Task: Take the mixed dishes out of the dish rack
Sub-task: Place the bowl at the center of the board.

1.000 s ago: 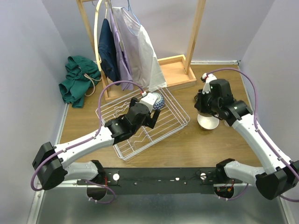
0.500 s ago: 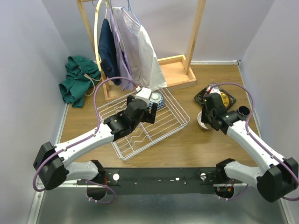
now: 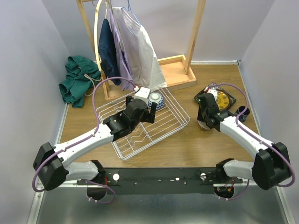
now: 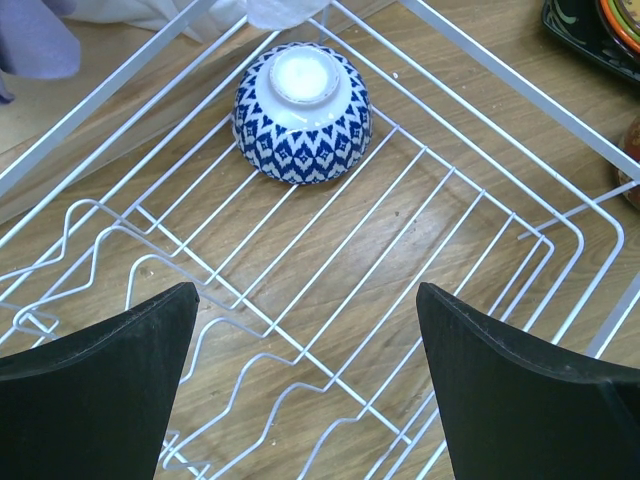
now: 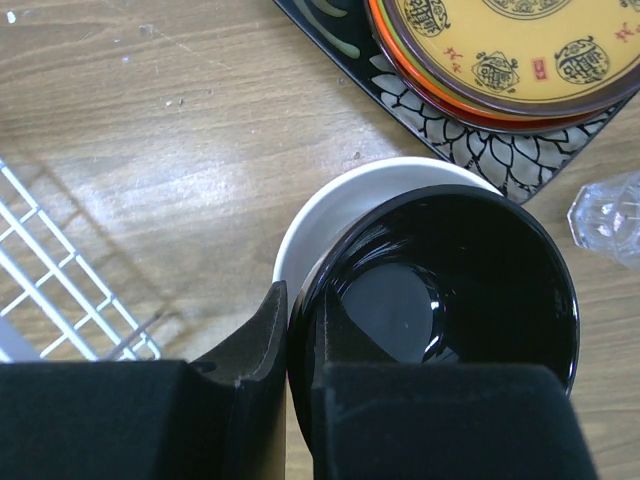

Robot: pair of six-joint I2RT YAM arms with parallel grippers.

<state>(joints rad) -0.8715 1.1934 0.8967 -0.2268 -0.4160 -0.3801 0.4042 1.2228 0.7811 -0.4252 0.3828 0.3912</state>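
Observation:
The white wire dish rack [image 3: 180, 122] holds one blue-white bowl [image 3: 157, 100], upside down in its far corner [image 4: 302, 112]. My left gripper [image 3: 148, 113] hovers over the rack's wires just short of that bowl, jaws wide open and empty [image 4: 305, 370]. My right gripper [image 3: 204, 122] is shut on the rim of a bowl with a glossy black inside [image 5: 470, 270], which sits in a white bowl [image 5: 330, 215] on the table right of the rack. Beside them, yellow and orange plates [image 5: 510, 50] are stacked on a black square plate [image 5: 440, 130].
A clear glass [image 5: 610, 215] and a small blue cup [image 3: 241, 111] stand right of the bowls. A wooden clothes stand [image 3: 175, 70] with hanging garments rises behind the rack. Green cloth [image 3: 77, 84] lies at the far left. Walls close in both sides.
My right gripper has come down and toward me with the black-lined bowl, onto the white bowl. My left gripper has stayed in place near the blue-white bowl, still open.

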